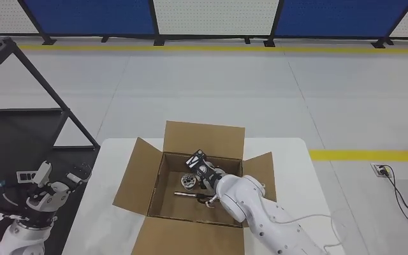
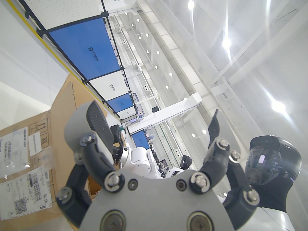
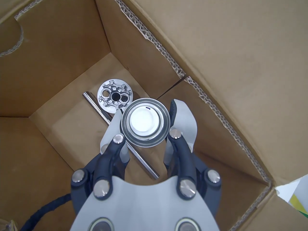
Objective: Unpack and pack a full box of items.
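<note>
White table point(image 1: 293, 153); blue panels point(image 1: 89, 16); yellow floor line point(image 1: 357, 155).

Right gripper point(image 3: 146, 117) inside cardboard box point(image 3: 216, 49), fingers point(image 3: 182, 121) clamped on either side of round metal can point(image 3: 145, 127); can's end with white centre faces camera; on box floor beneath, slotted metal disc point(image 3: 115, 96) beside steel rod point(image 3: 144, 162); rod passes under can; white table and yellow floor line outside box corner.
</note>
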{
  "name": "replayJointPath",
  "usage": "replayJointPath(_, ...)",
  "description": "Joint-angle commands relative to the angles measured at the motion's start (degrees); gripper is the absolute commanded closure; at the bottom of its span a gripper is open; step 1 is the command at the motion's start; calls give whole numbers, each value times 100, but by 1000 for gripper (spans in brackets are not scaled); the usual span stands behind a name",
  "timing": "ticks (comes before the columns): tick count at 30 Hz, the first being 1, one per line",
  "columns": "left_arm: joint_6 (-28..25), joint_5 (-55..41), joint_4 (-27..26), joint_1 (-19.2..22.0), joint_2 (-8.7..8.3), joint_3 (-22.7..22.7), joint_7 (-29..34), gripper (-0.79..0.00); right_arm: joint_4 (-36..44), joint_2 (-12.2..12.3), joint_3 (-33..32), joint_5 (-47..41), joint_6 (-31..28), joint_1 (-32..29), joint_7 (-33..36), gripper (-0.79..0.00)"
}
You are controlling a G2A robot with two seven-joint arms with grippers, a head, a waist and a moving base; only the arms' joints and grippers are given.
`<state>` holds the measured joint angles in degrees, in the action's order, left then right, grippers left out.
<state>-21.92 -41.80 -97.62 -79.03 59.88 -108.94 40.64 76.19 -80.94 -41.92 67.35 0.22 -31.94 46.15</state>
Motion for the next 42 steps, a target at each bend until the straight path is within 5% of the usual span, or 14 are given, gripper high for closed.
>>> replayJointPath(1, 0, 0, 0, 0, 0, 0, 0, -785, -122, -36, 21, -23, -10, 35, 46, 0)
replayJointPath(12, 0, 0, 0, 0, 0, 0, 0, -785, -667, -218, 65, -67, 114, 113, 40, 0)
replayJointPath(15, 0, 0, 0, 0, 0, 0, 0, -785, -772, -259, 54, -91, 94, 141, 33, -222)
replayJointPath(24, 0, 0, 0, 0, 0, 0, 0, -785, -817, -333, -2, -9, 39, 121, 32, -397)
replayJointPath(28, 0, 0, 0, 0, 0, 0, 0, -785, -714, -338, -56, 95, 50, 55, 75, -566)
replayJointPath(35, 0, 0, 0, 0, 0, 0, 0, -785, -353, -306, -230, 354, 106, -157, 125, -671)
replayJointPath(42, 0, 0, 0, 0, 0, 0, 0, -785, 1209, -68, -742, 958, -94, -979, 186, -748)
